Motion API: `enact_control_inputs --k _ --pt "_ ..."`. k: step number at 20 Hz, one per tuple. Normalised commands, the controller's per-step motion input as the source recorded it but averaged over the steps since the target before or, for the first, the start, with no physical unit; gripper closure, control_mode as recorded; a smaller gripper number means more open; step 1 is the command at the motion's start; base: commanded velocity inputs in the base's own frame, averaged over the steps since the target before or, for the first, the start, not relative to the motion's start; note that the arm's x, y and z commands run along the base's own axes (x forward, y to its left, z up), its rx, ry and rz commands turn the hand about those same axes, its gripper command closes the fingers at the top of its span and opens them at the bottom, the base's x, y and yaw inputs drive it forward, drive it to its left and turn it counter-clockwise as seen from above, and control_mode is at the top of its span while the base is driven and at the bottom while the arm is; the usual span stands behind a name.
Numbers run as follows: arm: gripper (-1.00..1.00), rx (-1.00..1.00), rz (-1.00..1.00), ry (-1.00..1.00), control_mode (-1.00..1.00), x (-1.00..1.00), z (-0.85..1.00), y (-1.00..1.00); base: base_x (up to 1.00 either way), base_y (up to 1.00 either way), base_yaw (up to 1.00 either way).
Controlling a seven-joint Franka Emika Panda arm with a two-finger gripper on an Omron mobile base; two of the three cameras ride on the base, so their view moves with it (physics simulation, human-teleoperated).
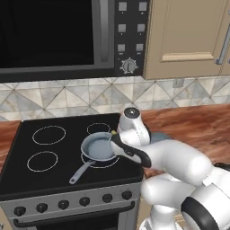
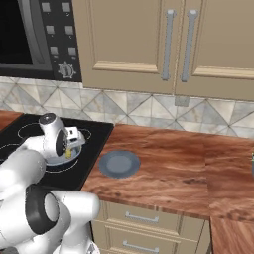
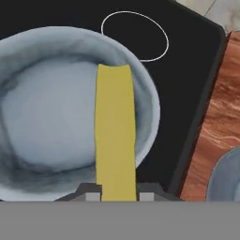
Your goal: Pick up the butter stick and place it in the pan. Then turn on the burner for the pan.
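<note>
- Closest to my hand camera is the butter stick point(image 3: 115, 136), a pale-yellow bar that runs straight up from between the two dark finger tips, its long axis in line with the way the gripper point(image 3: 116, 193) looks.
- Both tips press against the bar's near end, one on each side, so I read the gripper as clamped on the butter.
- From that same camera the butter hangs over the right part of the pan point(image 3: 70, 112), its far end reaching the pan's far rim; I cannot tell whether it touches the metal.
- I see nothing else lying in the grey-blue pan.
- From my left base camera the pan point(image 1: 97, 148) sits on the front-right circle of the black glass cooktop point(image 1: 63, 157), the burner point(image 1: 99, 162) peeking out as a white arc under its front edge.
- Its thin grey handle point(image 1: 81, 172) points toward the front of the stove and a little to the left.
- Along the stove's front panel runs a row of dark knobs point(image 1: 63, 205).
- Right of the stove lies a reddish wooden counter point(image 2: 168, 168), and a flat round grey-blue plate point(image 2: 119, 163) rests on it just beside the cooktop's edge.
- Behind is a tiled backsplash point(image 2: 144, 111), with beige cabinets point(image 2: 163, 44) above it and a dark microwave point(image 1: 49, 36) over the stove.
</note>
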Motion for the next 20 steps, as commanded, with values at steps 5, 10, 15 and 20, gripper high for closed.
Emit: enact_control_inputs --k 5,10,15,20 --pt "1.00 0.00 0.02 0.02 -1.00 0.16 0.00 0.55 0.00 0.00 0.00" --pt "1.00 0.00 0.03 0.04 -1.00 0.11 -0.06 0.26 0.00 0.00 0.00" --pt "1.00 0.00 0.04 0.04 -1.00 0.01 -0.15 0.13 0.00 0.00 0.00" --pt "1.00 0.00 0.02 0.04 -1.00 0.06 -0.17 0.09 0.00 0.00 0.00"
